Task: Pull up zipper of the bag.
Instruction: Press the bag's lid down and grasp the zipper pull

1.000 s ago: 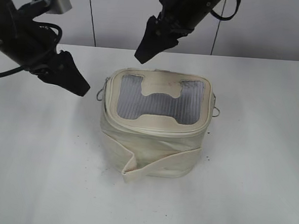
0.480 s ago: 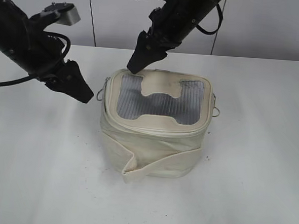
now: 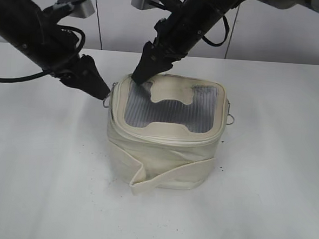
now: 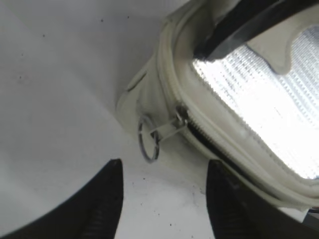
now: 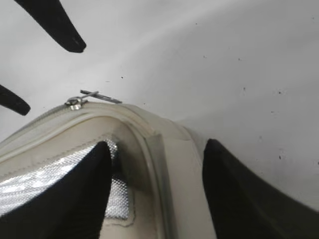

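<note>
**A:** Where does everything sit on the desk [image 3: 284, 203] now?

**B:** The bag [image 3: 167, 133] stands a little behind the middle of the desk, closer to the far edge than the near one. It has not shifted over the last second. Both arms have.

**A:** Moved how?

**B:** The right gripper [image 3: 142, 75] has dropped from above the far edge down onto the bag's lid [image 3: 170, 106], at its far-left corner. Its wrist view shows the jaws spread, one finger on the mesh panel and the other outside the rim. It is not gripping anything, and looks to be pinning the bag.

**A:** And the left?

**B:** The left gripper [image 3: 100, 90] has come in from the desk's left side and now points at the bag's left side. In its wrist view the jaws are open with a clear gap between them, holding nothing.

**A:** What is it aiming at?

**B:** The zipper pull [image 4: 175, 122] with its wire ring [image 4: 149, 138], hanging off the bag's left corner just ahead of the open jaws. Beside it, the zipper seam [image 4: 209, 144] looks parted.

**A:** So for the task?

**B:** I'd say the approach is nearly done. The ring is not yet caught, so no pulling has started. It is thin and dangling, and may slip out of the grip.
</note>
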